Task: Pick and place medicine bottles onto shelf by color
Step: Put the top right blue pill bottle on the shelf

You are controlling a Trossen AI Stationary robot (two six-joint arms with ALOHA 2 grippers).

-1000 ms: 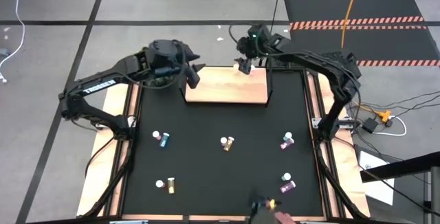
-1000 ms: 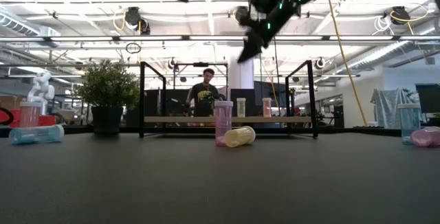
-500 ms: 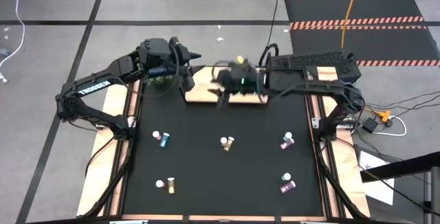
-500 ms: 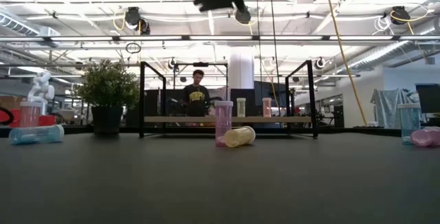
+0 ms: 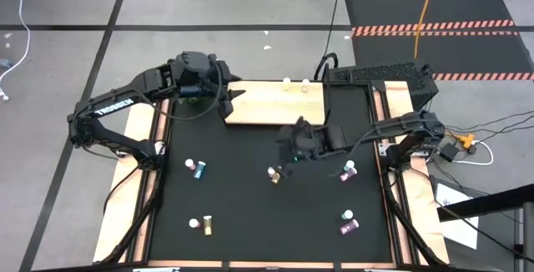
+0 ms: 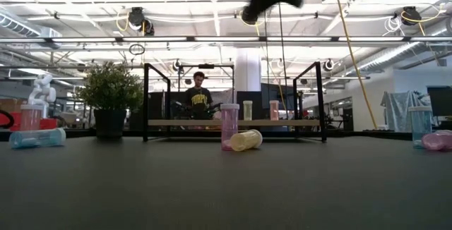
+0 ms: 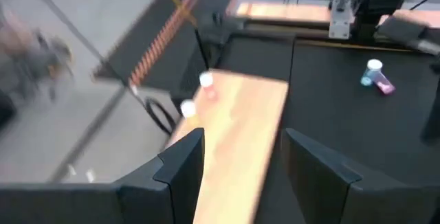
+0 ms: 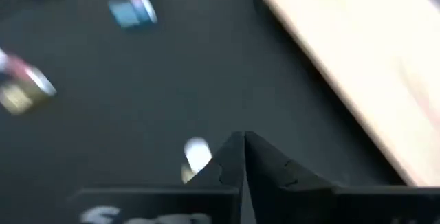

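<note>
The right end effector (image 5: pixel 292 151) has swung off the back of the shelf (image 5: pixel 267 113) down to the middle of the high view, and its fingers have snapped together with nothing between them, just above the yellow bottle (image 5: pixel 274 173) at mid-worktop; two bottles (image 5: pixel 296 84) now stand on the shelf's far edge, so I'd judge one delivery done and the next pick starting; the left end effector (image 5: pixel 236 97) hangs over the shelf's left end, fingers apart and empty; ten bottles are scattered in pairs on the black worktop (image 5: pixel 250 214); in the right wrist view the closed fingers (image 8: pixel 242 157) half cover a white cap (image 8: pixel 197 152), and motion blur hides most colours.
</note>
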